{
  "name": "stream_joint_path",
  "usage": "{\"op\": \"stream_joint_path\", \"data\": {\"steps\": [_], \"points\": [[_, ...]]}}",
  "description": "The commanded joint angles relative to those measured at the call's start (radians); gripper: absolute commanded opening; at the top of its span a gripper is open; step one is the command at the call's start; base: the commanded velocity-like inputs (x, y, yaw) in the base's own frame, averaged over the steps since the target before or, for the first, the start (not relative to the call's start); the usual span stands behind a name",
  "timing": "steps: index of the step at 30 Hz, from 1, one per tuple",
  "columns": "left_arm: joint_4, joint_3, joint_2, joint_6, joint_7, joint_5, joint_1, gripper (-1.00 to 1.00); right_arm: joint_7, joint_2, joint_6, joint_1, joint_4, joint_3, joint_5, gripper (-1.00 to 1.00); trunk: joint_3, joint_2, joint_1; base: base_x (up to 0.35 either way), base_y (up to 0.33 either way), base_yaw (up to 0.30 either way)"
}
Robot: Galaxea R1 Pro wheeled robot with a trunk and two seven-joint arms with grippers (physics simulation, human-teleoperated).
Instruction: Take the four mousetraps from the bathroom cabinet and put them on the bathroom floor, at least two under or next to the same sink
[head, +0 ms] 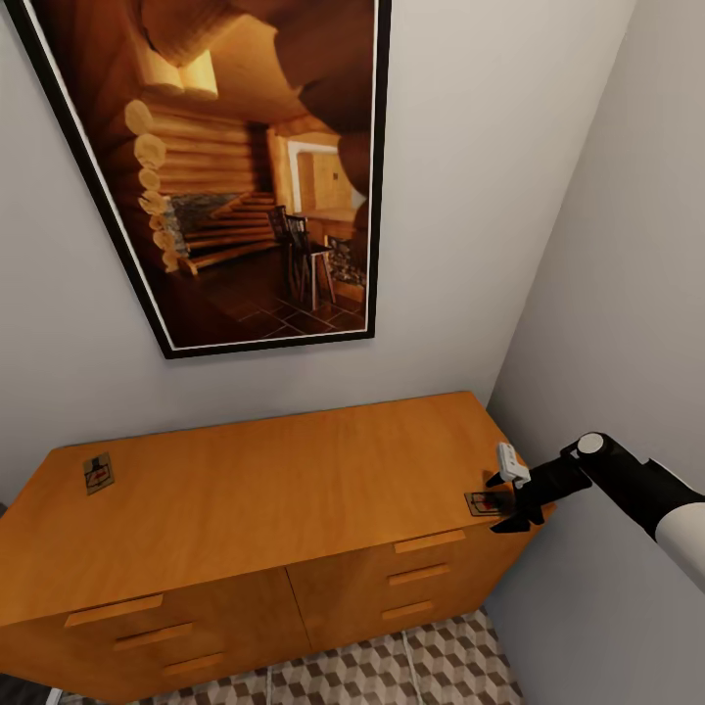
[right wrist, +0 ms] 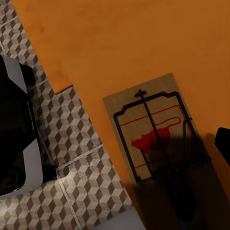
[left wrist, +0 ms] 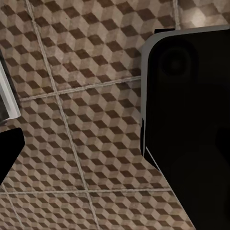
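Mousetrap (head: pixel 487 503) between tool (head: pixel 510 501) fingers

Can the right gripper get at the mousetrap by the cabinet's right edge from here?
Probably yes: the right gripper hangs right at that mousetrap, which lies flat on the cabinet top with nothing over it.

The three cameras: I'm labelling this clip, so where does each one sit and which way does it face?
Head view: high on the robot, looking down at the cabinet, two mousetraps and a picture; right gripper at the near mousetrap.
Left wrist view: looks down at the floor; dark robot body beside it.
Right wrist view: looks down on the cabinet edge and floor; a fingertip.
Shared: the near mousetrap shows in head and right wrist views.
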Motion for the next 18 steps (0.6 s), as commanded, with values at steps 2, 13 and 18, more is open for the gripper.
{"op": "stream_joint_path", "data": {"steps": [2,13,18], "points": [[0.004,-0.009,-0.001,-0.006,0.0,0.008,-0.002,1.0,0.001,-0.002,0.002,-0.001,-0.001,0.003,0.001,1.0,-0.002,-0.002,0.001,0.0,0.0,0.0],[0.004,-0.009,-0.001,-0.007,0.0,0.008,-0.002,1.0,-0.001,-0.004,0.0,-0.001,-0.002,0.002,0.002,1.0,-0.002,-0.002,0.001,0.0,0.0,0.0],[0.004,-0.009,-0.001,-0.007,0.0,0.008,-0.002,1.0,-0.003,-0.004,-0.007,-0.001,-0.002,0.002,0.003,1.0,-0.002,-0.002,0.001,0.0,0.0,0.0]]}}
